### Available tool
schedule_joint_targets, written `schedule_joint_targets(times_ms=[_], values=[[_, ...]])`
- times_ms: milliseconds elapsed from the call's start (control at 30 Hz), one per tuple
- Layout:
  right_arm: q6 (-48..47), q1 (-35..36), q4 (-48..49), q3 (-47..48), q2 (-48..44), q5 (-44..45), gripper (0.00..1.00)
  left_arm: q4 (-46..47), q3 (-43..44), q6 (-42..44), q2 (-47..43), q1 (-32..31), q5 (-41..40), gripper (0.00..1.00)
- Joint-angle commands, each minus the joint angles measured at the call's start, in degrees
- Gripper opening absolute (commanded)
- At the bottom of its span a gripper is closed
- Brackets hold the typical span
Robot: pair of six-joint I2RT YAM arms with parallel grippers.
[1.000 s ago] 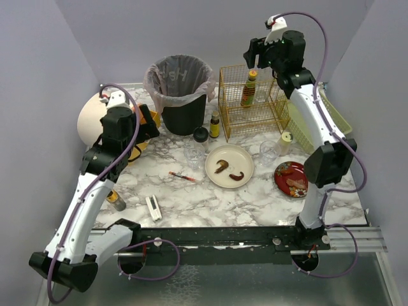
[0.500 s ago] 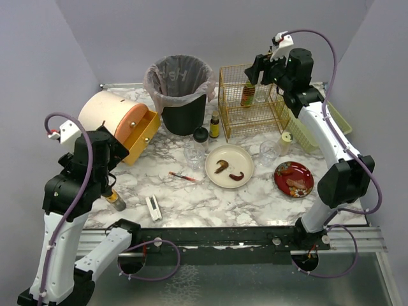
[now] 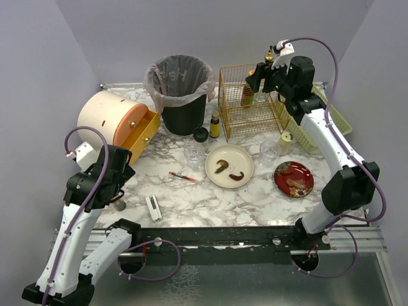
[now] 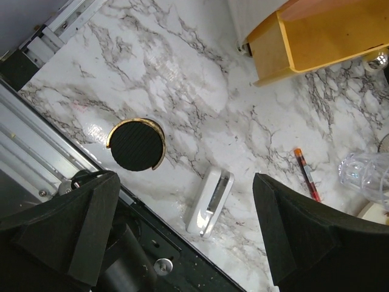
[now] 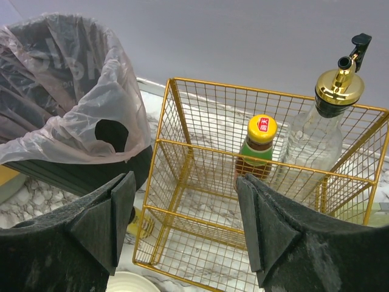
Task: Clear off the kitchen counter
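The kitchen counter (image 3: 255,201) is white marble with grey veins. My left gripper (image 3: 121,178) is open and empty, hovering over the counter's near left part. In the left wrist view, this gripper (image 4: 194,243) has a small white flat device (image 4: 209,201) lying on the counter between its jaws, and a black-lidded jar (image 4: 137,144) to the left. My right gripper (image 3: 255,76) is open and empty above the gold wire basket (image 3: 237,118). A sauce bottle (image 5: 258,149) and a glass oil dispenser (image 5: 325,121) stand inside that basket (image 5: 182,152), beyond the right gripper (image 5: 185,231).
A black bin with a pink liner (image 3: 180,92) stands at the back. A round cream box (image 3: 105,115) has a yellow drawer (image 3: 145,135). On the counter are a cream plate (image 3: 245,159), a red plate (image 3: 305,173), two glasses (image 3: 193,155), small bottles (image 3: 215,125), a red pen (image 3: 185,177) and a green basket (image 3: 331,121).
My left arm has pulled back from the yellow drawer to the near left. My right gripper stayed open and shifted a little above the gold basket.
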Motion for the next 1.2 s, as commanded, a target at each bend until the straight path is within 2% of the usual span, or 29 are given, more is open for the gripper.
schedule_joint_targets(times_ms=[0, 200, 500, 767, 1167], values=[[-0.03, -0.24, 1.21, -1.78, -1.46, -1.33, 0.74, -1.34, -1.3, -2.06, -0.04, 0.08, 0.07, 0.99], [0.66, -0.2, 1.32, -2.72, -0.82, -1.52, 0.74, -1.34, -2.78, -4.25, 1.53, 0.32, 0.82, 0.99], [1.14, -0.16, 1.44, -3.63, 0.0, -2.19, 0.74, -1.27, -11.56, -9.93, 3.75, 0.7, 5.4, 0.99], [2.23, -0.24, 1.93, -3.61, 1.16, -3.68, 0.74, -0.22, -11.85, -14.47, 0.53, 1.1, 0.75, 0.96], [3.39, -0.23, 2.68, -4.35, 1.83, -5.31, 0.74, -1.17, -8.07, -18.63, 4.93, 1.28, -10.5, 0.97]])
